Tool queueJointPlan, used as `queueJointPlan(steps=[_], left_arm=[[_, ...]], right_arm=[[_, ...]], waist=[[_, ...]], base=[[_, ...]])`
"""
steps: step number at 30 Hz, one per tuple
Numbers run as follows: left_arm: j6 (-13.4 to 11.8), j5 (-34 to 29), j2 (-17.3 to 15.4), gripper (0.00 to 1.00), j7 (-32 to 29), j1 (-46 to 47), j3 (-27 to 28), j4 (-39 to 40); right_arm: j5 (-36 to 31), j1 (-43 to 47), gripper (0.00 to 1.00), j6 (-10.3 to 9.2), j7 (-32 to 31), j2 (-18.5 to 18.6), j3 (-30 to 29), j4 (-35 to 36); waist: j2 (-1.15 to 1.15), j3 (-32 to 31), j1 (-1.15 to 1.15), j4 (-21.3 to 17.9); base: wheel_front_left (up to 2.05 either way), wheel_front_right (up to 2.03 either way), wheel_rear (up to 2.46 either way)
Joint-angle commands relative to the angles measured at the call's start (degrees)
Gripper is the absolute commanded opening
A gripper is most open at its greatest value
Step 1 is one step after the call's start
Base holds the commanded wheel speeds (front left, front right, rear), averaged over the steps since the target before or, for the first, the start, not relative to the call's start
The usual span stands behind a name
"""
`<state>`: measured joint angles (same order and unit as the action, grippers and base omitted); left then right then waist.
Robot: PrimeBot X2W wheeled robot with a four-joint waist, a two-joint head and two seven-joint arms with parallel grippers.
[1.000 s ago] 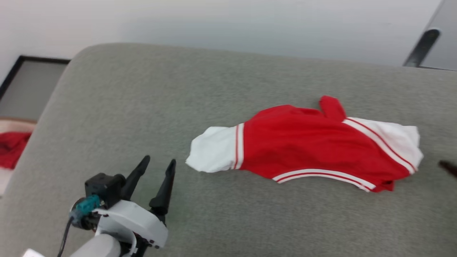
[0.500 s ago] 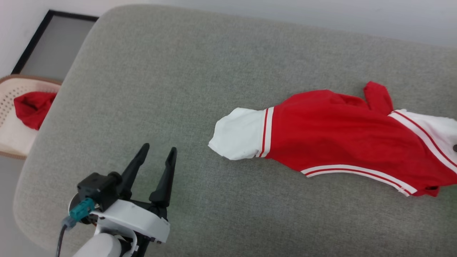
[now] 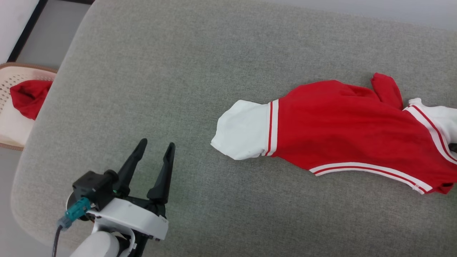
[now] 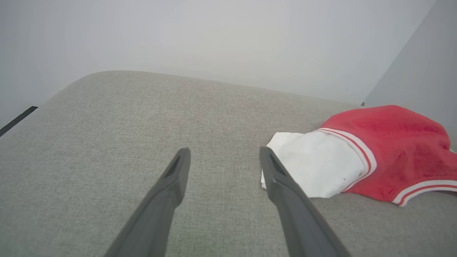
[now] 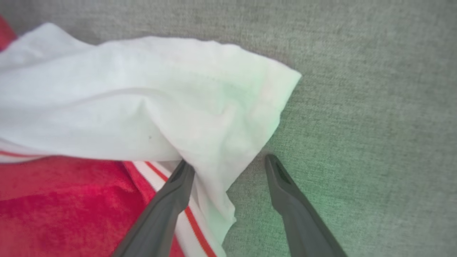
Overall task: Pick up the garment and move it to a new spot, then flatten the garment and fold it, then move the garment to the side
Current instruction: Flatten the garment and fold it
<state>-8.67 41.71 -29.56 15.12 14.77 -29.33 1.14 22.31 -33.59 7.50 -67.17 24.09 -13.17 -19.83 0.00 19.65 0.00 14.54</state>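
Soft cloth garment (image 3: 332, 132), matt.

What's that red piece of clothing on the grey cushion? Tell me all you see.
The garment is soft bright red cloth with a white panel at each end, trimmed in thin white-and-red stripes. It lies limp and slightly rumpled, lengthwise on the grey cushion, a small red flap sticking out at its far edge. The robot's right jaws stand open at one white end, one finger seemingly touching it.
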Motion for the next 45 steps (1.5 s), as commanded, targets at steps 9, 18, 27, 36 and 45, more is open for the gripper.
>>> queueJointPlan(steps=[9, 18, 27, 36, 45], left_arm=[[5.8, -4.3, -3.7, 1.00, -4.8, 4.1, -5.3, -0.3], [15.8, -9.2, -7.3, 1.00, -16.8, 17.6, -17.5, -3.0], [16.1, 0.0, -6.4, 1.00, -20.4, 35.4, -39.3, -8.3], [16.1, 3.7, -4.5, 1.00, -26.5, 42.0, -44.1, -9.7], [16.1, 4.1, -4.1, 0.96, -26.7, 42.6, -44.0, -12.5]], right_arm=[[-1.4, -0.2, 0.00, 0.00, 2.7, -1.5, 0.4, -3.7], [-1.4, -1.4, 0.00, 0.01, 3.6, -2.2, 1.4, -3.7], [-0.7, -1.8, 0.00, 0.00, 3.6, -2.2, 2.4, -3.0], [-0.8, -2.8, 0.00, 0.00, 3.7, -2.5, 2.9, -2.8], [-0.8, -3.1, 0.00, -0.03, 4.4, -2.7, 3.6, -3.4]], waist=[[0.00, 0.2, 0.00, 0.1], [0.00, 0.7, 0.00, -0.2], [0.00, 2.0, 0.00, -0.9], [0.00, 3.3, 0.00, -1.7], [0.00, 3.5, 0.00, -2.2]], base=[[0.00, 0.00, 0.00], [0.00, 0.00, 0.00], [0.00, 0.00, 0.00], [0.00, 0.00, 0.00], [0.00, 0.00, 0.00]])
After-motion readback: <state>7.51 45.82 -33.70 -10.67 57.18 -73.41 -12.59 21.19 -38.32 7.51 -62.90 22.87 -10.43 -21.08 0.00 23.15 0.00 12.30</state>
